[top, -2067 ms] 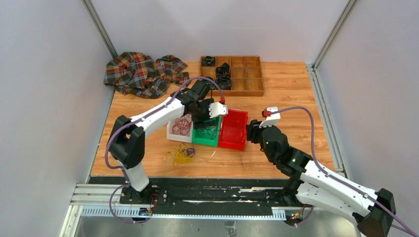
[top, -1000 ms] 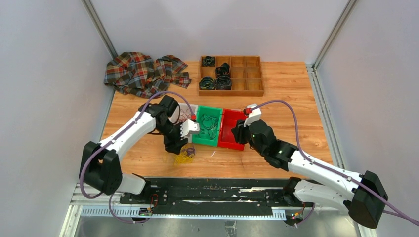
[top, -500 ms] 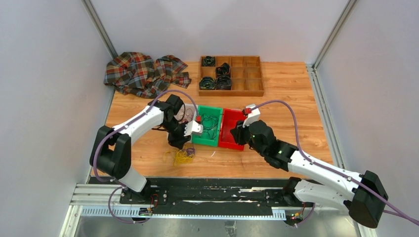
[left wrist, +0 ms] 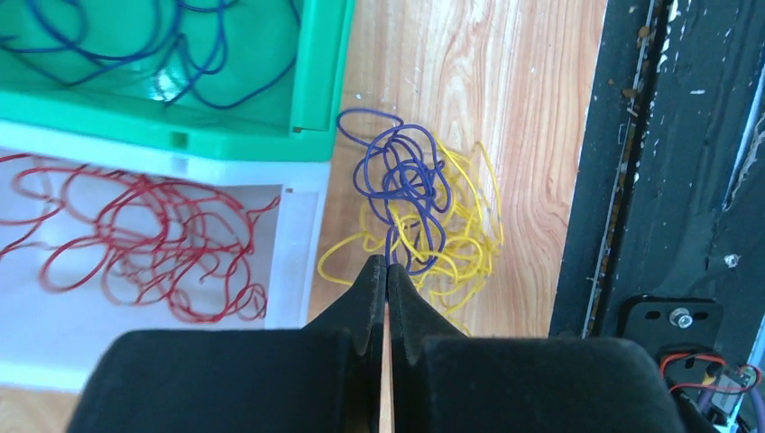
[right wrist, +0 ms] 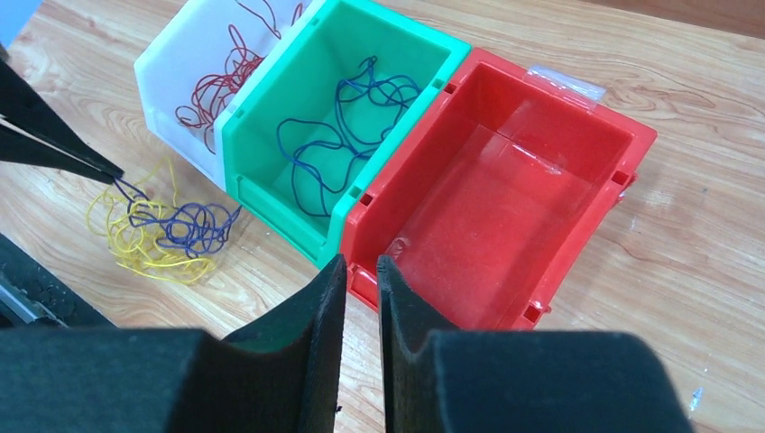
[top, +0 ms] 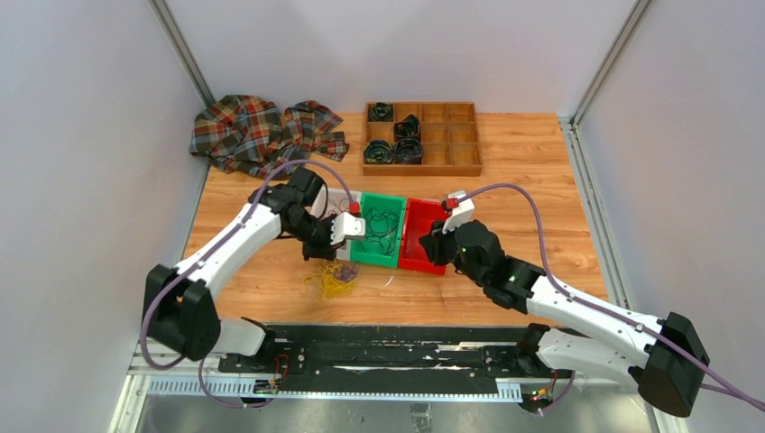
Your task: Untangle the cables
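Note:
A tangle of cables lies on the wood by the white bin: yellow strands [left wrist: 469,245] with a purple-blue cable [left wrist: 402,177] looped over them. My left gripper [left wrist: 387,264] is shut on an end of the purple-blue cable, just above the tangle [top: 336,281]. The right wrist view shows the same pinch from the side [right wrist: 135,191]. Red cables [left wrist: 153,236] lie in the white bin [right wrist: 185,54], and more purple-blue cables [right wrist: 338,131] in the green bin [right wrist: 424,45]. My right gripper [right wrist: 361,263] hovers over the near rim of the red bin [right wrist: 577,117], its jaws a narrow gap apart and holding nothing.
A plaid cloth [top: 262,133] is bunched at the back left. A wooden compartment tray [top: 451,137] with black coiled bands stands at the back. A black rail [top: 388,347] runs along the table's near edge, close to the tangle.
My left gripper has shut on the purple-blue cable at the tangle. My right gripper's jaws have narrowed; that arm has barely moved.

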Action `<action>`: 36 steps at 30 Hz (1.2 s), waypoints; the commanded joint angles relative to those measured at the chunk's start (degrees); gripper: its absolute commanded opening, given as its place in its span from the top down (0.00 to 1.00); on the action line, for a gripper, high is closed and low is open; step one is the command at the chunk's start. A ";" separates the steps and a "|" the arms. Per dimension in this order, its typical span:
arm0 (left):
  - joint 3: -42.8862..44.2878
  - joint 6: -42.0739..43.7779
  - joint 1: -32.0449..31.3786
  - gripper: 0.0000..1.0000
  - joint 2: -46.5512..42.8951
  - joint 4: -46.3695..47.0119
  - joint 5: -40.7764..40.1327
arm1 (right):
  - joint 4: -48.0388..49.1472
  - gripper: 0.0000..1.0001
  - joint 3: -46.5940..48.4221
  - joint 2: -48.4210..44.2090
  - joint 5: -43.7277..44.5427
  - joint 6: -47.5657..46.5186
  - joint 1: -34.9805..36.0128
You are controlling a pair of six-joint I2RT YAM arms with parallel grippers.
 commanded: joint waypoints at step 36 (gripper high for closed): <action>17.54 -36.31 -3.49 0.99 -21.80 -8.44 7.56 | 29.63 0.50 16.40 21.04 13.64 -10.71 22.54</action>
